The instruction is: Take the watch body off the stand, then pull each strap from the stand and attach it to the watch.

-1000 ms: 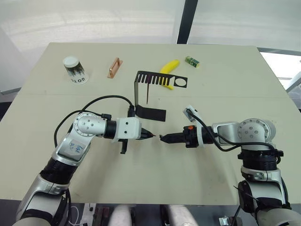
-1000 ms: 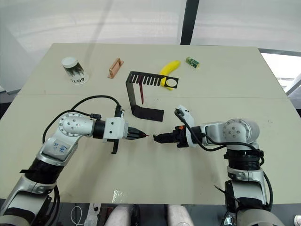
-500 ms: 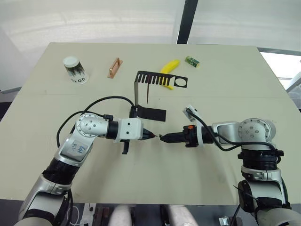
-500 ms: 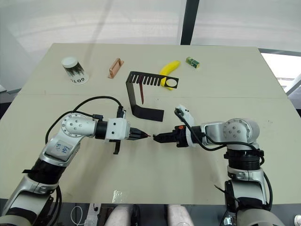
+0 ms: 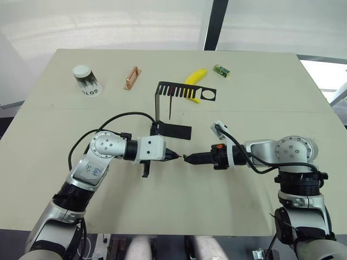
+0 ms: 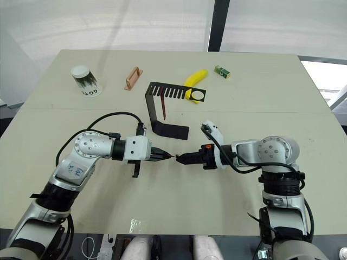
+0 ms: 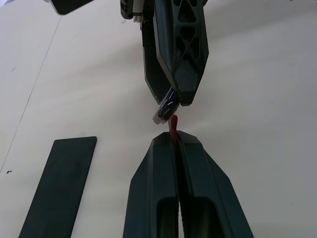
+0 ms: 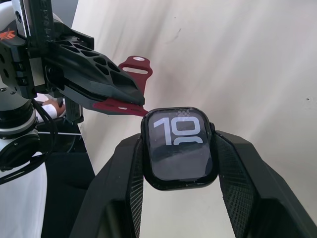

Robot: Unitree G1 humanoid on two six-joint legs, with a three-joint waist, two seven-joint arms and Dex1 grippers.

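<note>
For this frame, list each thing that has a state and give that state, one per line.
watch body: off the stand, clamped between the right gripper's fingers, screen lit with white digits.
strap: pinched in the left gripper, tip close to the watch body's edge.
second strap: hanging from the stand's slotted arm.
stand: upright on the table.
left gripper: shut on the strap.
right gripper: shut on the watch body.
paper cup: upside down.

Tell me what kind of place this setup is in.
Probably a robotics test bench: a plain beige table carrying unrelated props, a paper cup, a banana and a black watch stand.
</note>
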